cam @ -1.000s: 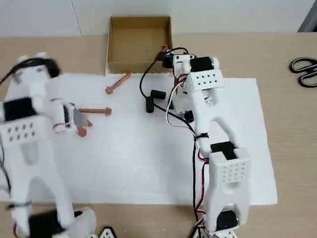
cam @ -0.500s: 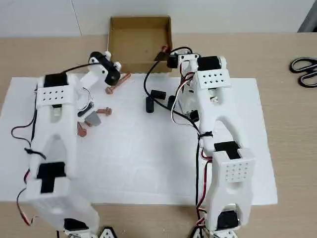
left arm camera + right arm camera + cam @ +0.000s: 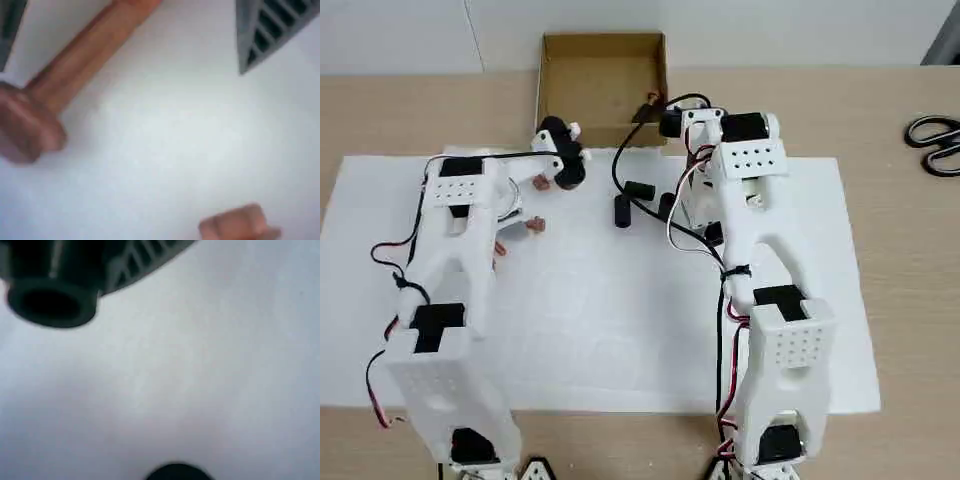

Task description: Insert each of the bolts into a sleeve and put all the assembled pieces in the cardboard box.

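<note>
Left wrist view: hand (image 3: 125, 67) spread wide around bolt (image 3: 82, 52).

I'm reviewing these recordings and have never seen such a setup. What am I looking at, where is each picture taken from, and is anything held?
These are two small white robot arms side by side at a table, each ending in a gripper. One picture looks down from above; the other two come from cameras on the wrists. On a white sheet lie copper bolts and black sleeves, with a cardboard box behind and scissors off to the side. The left gripper is open over a bolt, holding nothing. The right gripper seems to hold a sleeve.
</note>
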